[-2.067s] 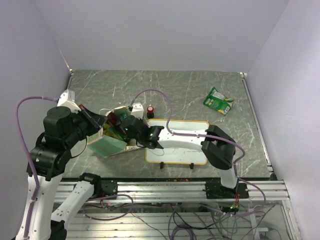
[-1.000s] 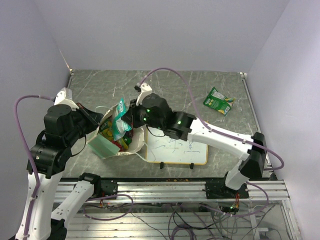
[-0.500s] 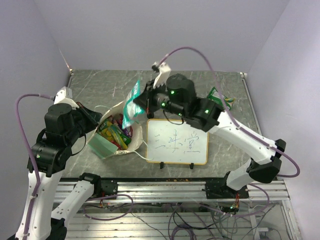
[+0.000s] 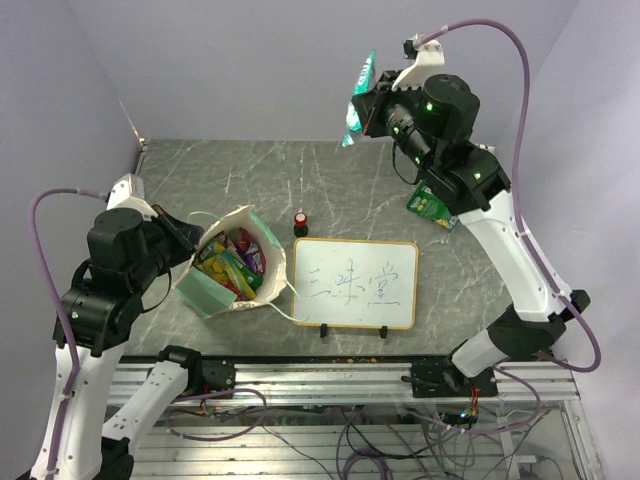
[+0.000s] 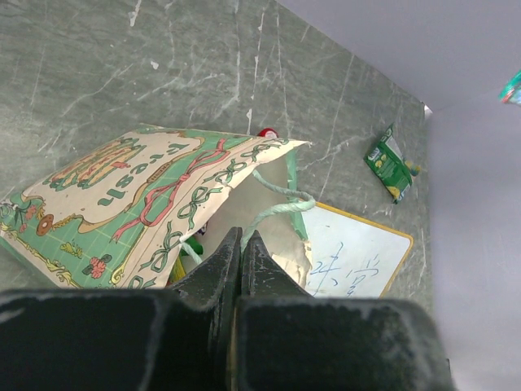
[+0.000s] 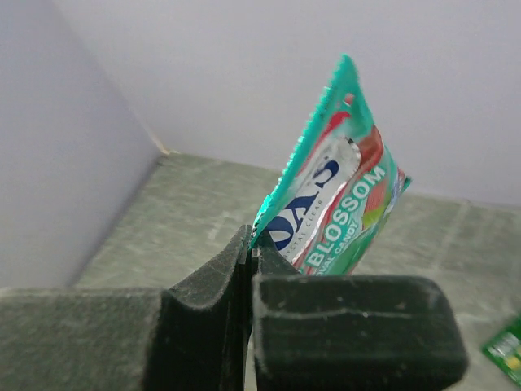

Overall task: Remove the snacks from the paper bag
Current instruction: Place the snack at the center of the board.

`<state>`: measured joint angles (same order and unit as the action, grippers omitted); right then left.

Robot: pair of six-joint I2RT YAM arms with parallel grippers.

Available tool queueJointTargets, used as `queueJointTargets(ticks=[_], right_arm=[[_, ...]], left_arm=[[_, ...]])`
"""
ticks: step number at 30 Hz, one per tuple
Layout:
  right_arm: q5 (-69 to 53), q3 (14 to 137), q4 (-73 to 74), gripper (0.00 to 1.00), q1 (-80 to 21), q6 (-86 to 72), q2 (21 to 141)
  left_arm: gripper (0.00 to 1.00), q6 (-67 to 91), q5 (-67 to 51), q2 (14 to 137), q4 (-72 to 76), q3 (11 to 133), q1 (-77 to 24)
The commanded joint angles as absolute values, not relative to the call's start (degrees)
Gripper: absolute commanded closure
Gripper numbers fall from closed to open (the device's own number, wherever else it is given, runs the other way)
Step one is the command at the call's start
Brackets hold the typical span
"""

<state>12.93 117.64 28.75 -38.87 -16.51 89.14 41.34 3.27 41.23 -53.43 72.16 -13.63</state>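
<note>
- Teal candy packet (image 4: 357, 100): a moment ago just above the bag mouth, now lifted high over the far side of the tabletop (image 4: 200, 170), well clear of the bag. It is out, but not yet set down.
- Its long axis runs out from the fingertips, steep and nearly edge-on from overhead.
- Right fingers (image 4: 370, 112) are clamped on its edge.
- Paper bag (image 4: 205, 295): more snacks (image 4: 232, 262) remain inside.
- Left fingers (image 5: 242, 244) are closed, apparently pinching its cord handle.
- Green packet (image 4: 438, 203) lies far right.
</note>
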Motion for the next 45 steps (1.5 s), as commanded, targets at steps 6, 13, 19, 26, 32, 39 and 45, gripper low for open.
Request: queueJointTargets(ticks=[6, 13, 19, 26, 32, 39, 45], right_arm=[[11.60, 102.62, 28.66, 1.00, -22.24, -15.16, 88.96], [8.42, 90.05, 25.37, 1.00, -9.86, -16.92, 89.31], [6.79, 85.87, 19.76, 1.00, -4.06, -19.80, 93.58], [-1.59, 85.79, 13.70, 1.00, 1.26, -26.59, 100.59], [-5.78, 79.60, 6.22, 1.00, 5.20, -35.09, 103.49], [-6.27, 70.86, 0.70, 1.00, 9.66, -34.72, 104.47], [-4.45, 67.05, 0.26, 1.00, 12.31, -32.17, 105.89]], left_arm=[[0.93, 40.55, 2.16, 41.18, -51.27, 72.86, -13.34], [0.93, 41.47, 0.49, 43.01, -51.72, 72.13, -13.36], [0.93, 39.12, 0.52, 45.84, -51.83, 73.03, -13.36], [0.93, 36.64, 0.89, 47.35, -51.98, 73.49, -13.36], [0.93, 35.78, 1.44, 48.75, -50.46, 74.27, -13.36], [0.93, 35.90, 2.55, 49.33, -49.30, 75.03, -13.36], [0.93, 37.58, 3.56, 48.87, -48.40, 74.91, -13.36]])
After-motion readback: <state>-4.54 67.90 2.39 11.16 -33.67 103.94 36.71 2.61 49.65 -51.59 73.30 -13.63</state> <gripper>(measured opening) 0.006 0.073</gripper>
